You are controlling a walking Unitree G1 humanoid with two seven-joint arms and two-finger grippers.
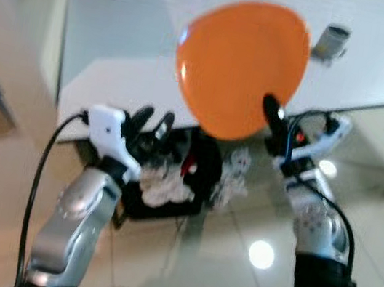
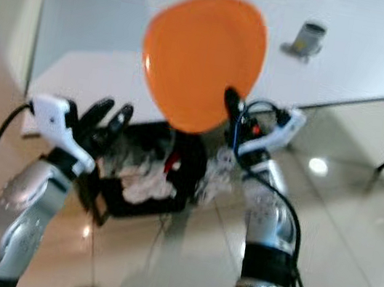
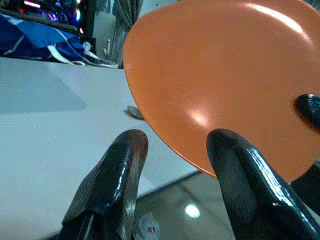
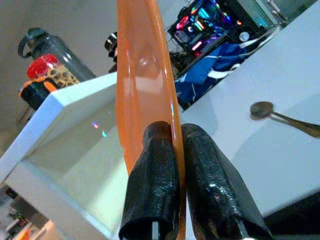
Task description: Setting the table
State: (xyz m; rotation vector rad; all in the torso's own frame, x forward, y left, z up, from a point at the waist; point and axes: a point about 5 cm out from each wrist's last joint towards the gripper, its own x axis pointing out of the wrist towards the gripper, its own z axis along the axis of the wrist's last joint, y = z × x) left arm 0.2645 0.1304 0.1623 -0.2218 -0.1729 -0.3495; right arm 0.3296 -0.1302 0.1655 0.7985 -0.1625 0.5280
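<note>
The right gripper (image 1: 271,112) holds an orange plate (image 1: 240,67) up in the air, its two black fingers (image 4: 155,185) pinching the plate's lower rim, one finger on each face. The plate stands nearly on edge, tilted with its hollow face toward the robot, raised in front of the near edge of a long white bench (image 1: 120,43).

The left gripper (image 1: 149,125) hangs lower and to the left of the plate, apart from it, with its fingers (image 3: 120,175) spread and nothing between them. From the left wrist view the plate's rim passes just beyond these fingertips without touching them.

On the bench, to the right and beyond the plate, stands a small grey cup (image 1: 333,42). A spoon (image 4: 280,116) lies flat on the bench top farther along. In the right wrist view, a dark water bottle (image 4: 47,47) and a jar with a red lid (image 4: 47,72) stand on a white surface beyond the plate.

Under the bench, on the glossy tiled floor (image 1: 248,249), sits a black bin (image 1: 179,178) stuffed with crumpled white paper.
</note>
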